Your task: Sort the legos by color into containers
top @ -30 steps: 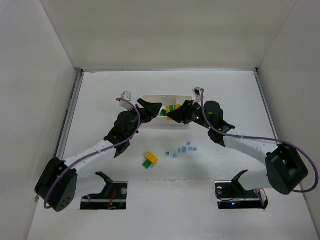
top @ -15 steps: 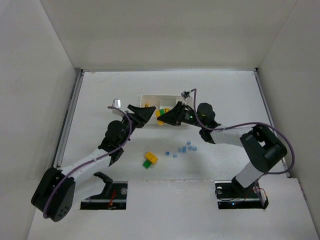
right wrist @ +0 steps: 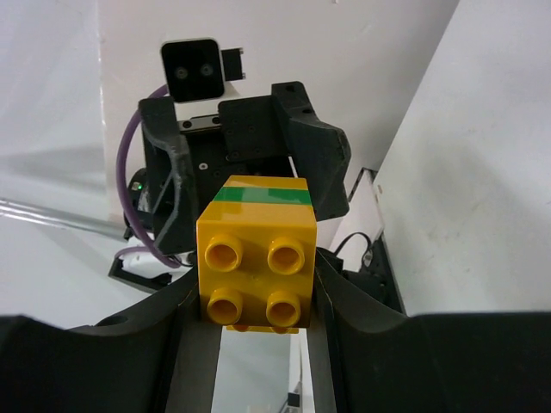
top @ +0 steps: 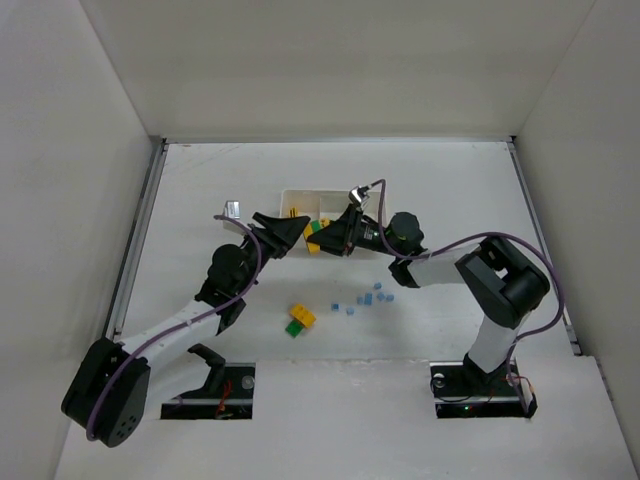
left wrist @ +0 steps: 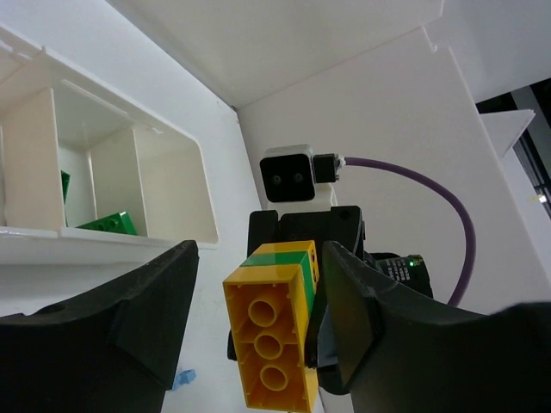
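A stack of legos, yellow with a green layer, hangs in the air in front of the white tray of containers. My right gripper is shut on its studded yellow end. My left gripper faces it, open, its jaws on either side of the other yellow end, with a gap on the left side. Green legos lie in a tray compartment. A yellow-green pair and tiny light blue pieces lie on the table in front.
The tray's white wall is close on the left of my left gripper. White walls enclose the table on three sides. Both arm bases stand at the near edge. The right arm's elbow is folded up at the right.
Both grippers have shifted left with the stack between them, and the right arm has folded its elbow in. The left jaws have narrowed a little around the stack.
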Available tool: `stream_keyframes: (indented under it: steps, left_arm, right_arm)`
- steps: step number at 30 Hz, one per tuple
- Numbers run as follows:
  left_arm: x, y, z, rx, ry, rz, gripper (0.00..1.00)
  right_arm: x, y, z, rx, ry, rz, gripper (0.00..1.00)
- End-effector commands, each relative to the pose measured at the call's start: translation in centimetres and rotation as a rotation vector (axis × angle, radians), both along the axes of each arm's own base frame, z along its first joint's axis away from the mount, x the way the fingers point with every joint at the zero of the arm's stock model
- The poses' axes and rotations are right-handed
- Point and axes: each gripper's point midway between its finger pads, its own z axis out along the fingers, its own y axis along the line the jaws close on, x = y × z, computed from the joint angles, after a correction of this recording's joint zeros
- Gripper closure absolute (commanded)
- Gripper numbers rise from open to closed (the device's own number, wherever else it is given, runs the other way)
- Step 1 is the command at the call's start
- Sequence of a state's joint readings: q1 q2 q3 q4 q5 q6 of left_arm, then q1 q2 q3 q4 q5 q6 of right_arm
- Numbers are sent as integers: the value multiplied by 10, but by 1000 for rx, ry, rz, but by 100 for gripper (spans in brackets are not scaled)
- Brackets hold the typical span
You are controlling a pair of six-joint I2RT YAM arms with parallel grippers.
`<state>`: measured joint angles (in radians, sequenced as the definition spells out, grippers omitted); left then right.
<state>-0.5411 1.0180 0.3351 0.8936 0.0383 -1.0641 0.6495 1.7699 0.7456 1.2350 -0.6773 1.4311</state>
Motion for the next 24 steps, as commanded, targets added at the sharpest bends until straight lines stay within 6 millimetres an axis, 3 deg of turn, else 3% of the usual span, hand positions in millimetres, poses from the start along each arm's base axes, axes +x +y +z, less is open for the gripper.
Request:
stream_keyframes:
  steps: [1, 7, 15, 21, 24]
  left_arm:
    - [-5, -1, 19, -41, -62, -20, 45]
    - [-5, -7, 14, -40, -43, -35, 46]
    - [-8, -16, 24, -54, -60, -58, 51]
    - [-9, -17, 25, -47, -73, -63, 71]
    - [-8, -13, 24, -45, -76, -53, 79]
  right_arm:
    - [-7, -1, 46, 126, -138, 19, 70]
    - [-5, 1, 46, 135, -135, 22, 69]
    - [-3, 5, 36, 125, -105, 24, 69]
    - [-2, 6, 35, 124, -96, 24, 65]
    - [-3, 5, 33, 121, -92, 24, 57]
